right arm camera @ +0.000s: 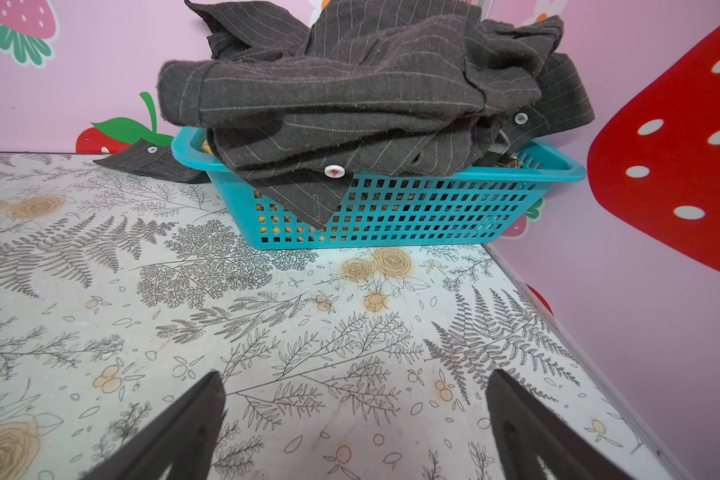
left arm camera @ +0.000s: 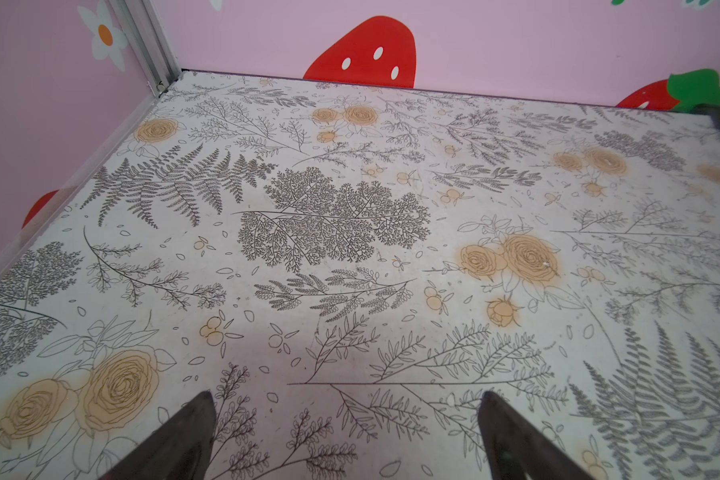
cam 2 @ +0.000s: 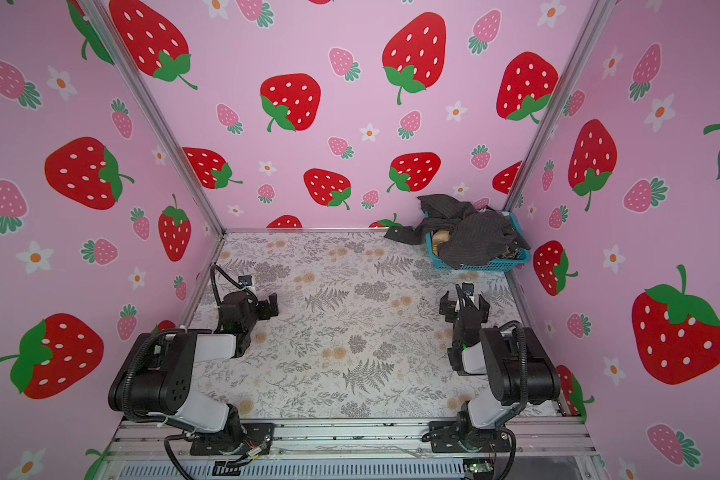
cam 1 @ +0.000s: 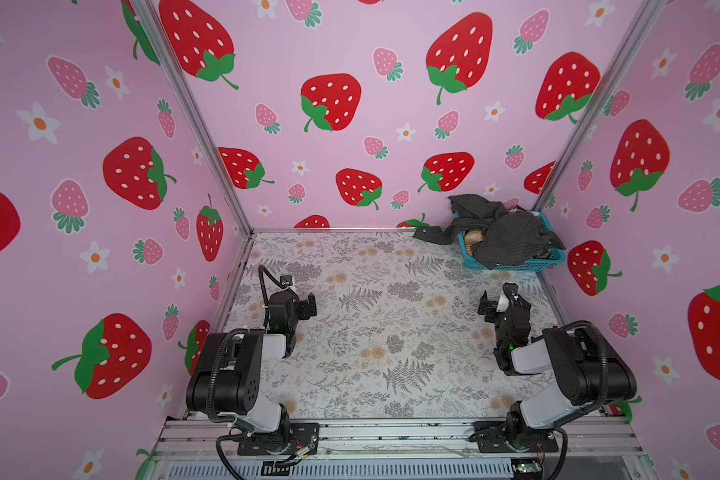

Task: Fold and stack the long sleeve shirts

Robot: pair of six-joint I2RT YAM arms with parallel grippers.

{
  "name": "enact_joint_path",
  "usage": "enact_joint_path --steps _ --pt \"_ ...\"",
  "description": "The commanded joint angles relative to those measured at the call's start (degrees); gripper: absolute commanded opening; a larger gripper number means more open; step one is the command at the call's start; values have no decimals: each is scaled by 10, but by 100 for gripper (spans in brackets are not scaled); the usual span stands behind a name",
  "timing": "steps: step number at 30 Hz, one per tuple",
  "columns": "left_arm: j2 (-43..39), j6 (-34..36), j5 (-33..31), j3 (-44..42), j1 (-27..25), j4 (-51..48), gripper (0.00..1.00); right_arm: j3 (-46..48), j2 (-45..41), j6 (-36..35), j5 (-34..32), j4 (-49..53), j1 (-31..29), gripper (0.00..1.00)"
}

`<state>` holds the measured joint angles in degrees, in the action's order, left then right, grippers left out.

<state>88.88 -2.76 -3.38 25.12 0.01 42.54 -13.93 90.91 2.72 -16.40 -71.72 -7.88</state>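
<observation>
A charcoal pinstriped long sleeve shirt (cam 1: 504, 237) (cam 2: 470, 239) lies crumpled in a heap over a teal mesh basket (cam 1: 528, 266) (cam 2: 497, 266) in the far right corner. The right wrist view shows the shirt (right arm camera: 350, 95) draped over the basket's rim (right arm camera: 516, 174), with pale buttons. One cuff (cam 1: 429, 235) (right arm camera: 150, 160) trails onto the table. A yellowish cloth (cam 1: 472, 239) peeks out under it. My right gripper (cam 1: 497, 295) (cam 2: 463, 297) (right arm camera: 356, 378) hovers open a short way in front of the basket. My left gripper (cam 1: 310, 306) (cam 2: 272, 305) (left arm camera: 346, 399) is open over bare table at the left.
The floral table top (cam 1: 371, 332) stretches between the two arms. Pink strawberry walls close in the left, back and right sides. An aluminium rail (cam 1: 391, 432) carrying both arm bases runs along the front edge.
</observation>
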Motion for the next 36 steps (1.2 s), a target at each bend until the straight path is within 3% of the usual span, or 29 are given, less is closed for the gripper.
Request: enact_joint_path --steps 1,3,4,6,7,8,9,11,13,15,19,22,30,32,33,34,36 --pt "-2 10 7 12 3 7 99 -7 -7 -7 -3 -16 -2 100" --pt "-4 10 5 11 3 10 99 -10 -10 -6 -8 -24 -2 100" --pt "-17 7 -5 26 1 -19 99 -41 -32 -5 -40 45 -9 100" --pt "-73 -8 -76 123 -13 -224 99 -184 -95 36 -116 334 -23 100" --pt "-95 -76 -142 187 -18 -335 99 -308 -111 80 -119 527 -25 100" --pt "-113 -147 -141 236 -15 -414 99 -385 -115 111 -112 640 -25 100" --pt "-133 -206 -101 270 -12 -468 99 -432 -121 144 -110 705 -25 100" --pt "-155 -294 -61 311 -36 -516 100 -433 -139 229 -137 715 -19 100" --pt "-142 -348 3 342 -77 -521 99 -434 -151 279 -71 716 21 100" --pt "-100 -337 28 407 -136 -577 95 -490 -134 319 -75 789 49 98" --pt "-45 -268 -3 496 -230 -671 91 -640 -31 269 3 891 71 90" --pt "-55 -274 17 481 -239 -660 91 -759 63 253 -16 1002 70 83" --pt "-120 -273 44 440 -240 -682 91 -758 120 259 31 1003 100 82" --pt "-134 -268 37 436 -240 -698 91 -766 141 251 61 995 105 75" --pt "-139 -266 32 438 -240 -709 90 -772 150 241 82 986 105 65" --pt "-143 -265 28 442 -239 -721 90 -777 154 234 99 980 105 48" --pt "-152 -262 29 447 -240 -731 89 -785 149 229 123 976 104 23"
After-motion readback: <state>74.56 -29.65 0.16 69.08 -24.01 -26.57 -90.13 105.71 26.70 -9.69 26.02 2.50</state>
